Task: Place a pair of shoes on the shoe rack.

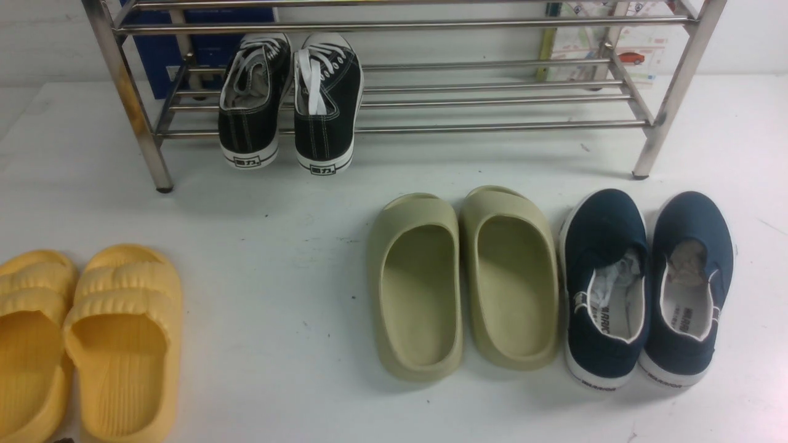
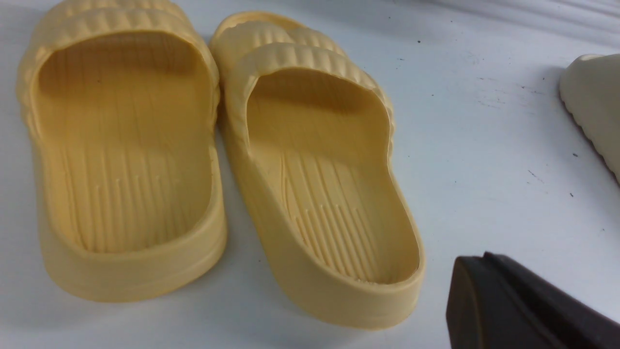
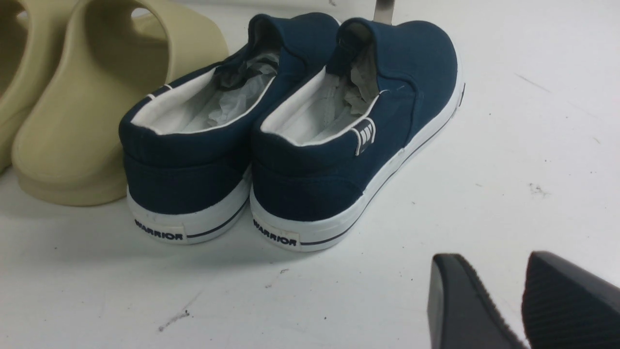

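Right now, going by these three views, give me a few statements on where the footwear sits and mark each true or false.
1. The black sneakers rest on the shoe rack, heels outward. True.
2. The navy slip-ons sit on the rack. False: they are on the white surface, right of the olive slippers.
3. The yellow slippers lie side by side. True.
4. The right gripper holds a navy slip-on. False: its fingers stand apart, empty.
5. Crumpled paper fills the navy slip-ons. True.
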{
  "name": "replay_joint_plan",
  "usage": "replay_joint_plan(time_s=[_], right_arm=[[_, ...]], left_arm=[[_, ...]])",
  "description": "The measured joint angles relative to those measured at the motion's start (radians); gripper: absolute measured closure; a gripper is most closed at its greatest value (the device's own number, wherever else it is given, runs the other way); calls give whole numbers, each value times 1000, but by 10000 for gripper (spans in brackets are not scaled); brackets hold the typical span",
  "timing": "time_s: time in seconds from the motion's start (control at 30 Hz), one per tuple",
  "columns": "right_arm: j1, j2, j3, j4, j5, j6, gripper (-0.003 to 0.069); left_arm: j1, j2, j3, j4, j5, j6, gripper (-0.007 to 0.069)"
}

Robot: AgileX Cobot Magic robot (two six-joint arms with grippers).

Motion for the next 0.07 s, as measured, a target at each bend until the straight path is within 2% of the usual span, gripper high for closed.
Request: replay_joint_plan(time_s=[0.07], right_arm=[[0,0,0,0,0,0,420]], left_arm=[[0,0,0,0,0,0,624]])
